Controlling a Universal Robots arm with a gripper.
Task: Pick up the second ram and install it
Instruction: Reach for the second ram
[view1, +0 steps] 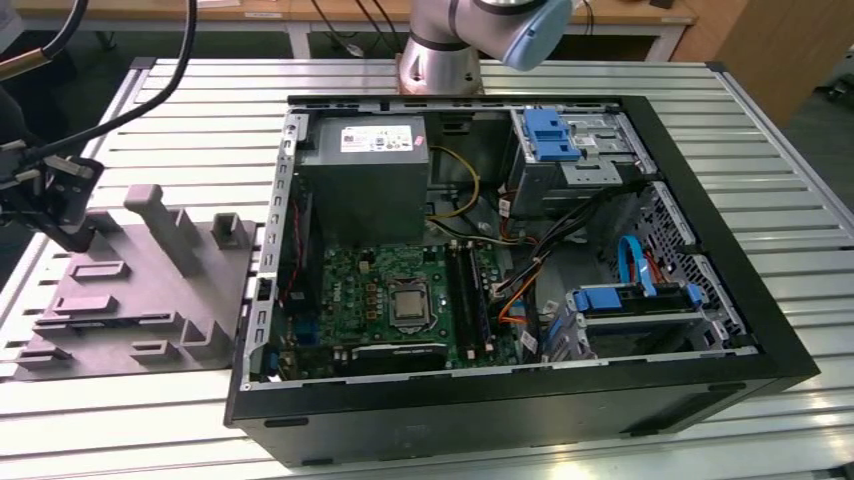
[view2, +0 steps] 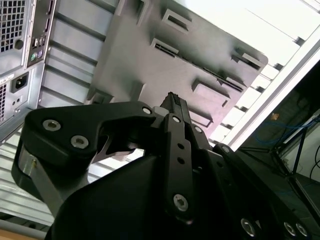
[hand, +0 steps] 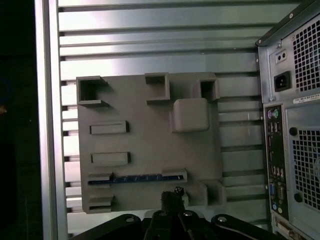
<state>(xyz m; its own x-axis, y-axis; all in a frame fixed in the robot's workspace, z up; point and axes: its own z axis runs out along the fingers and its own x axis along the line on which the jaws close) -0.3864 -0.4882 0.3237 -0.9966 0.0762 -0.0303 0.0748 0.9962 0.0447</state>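
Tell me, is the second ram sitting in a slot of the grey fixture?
Yes, the second ram sits in a long slot of the grey fixture.

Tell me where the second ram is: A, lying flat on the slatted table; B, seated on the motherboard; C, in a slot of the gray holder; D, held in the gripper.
C: in the first wrist view the second ram shows as a thin blue strip in a slot of the gray holder, with the gripper close by.
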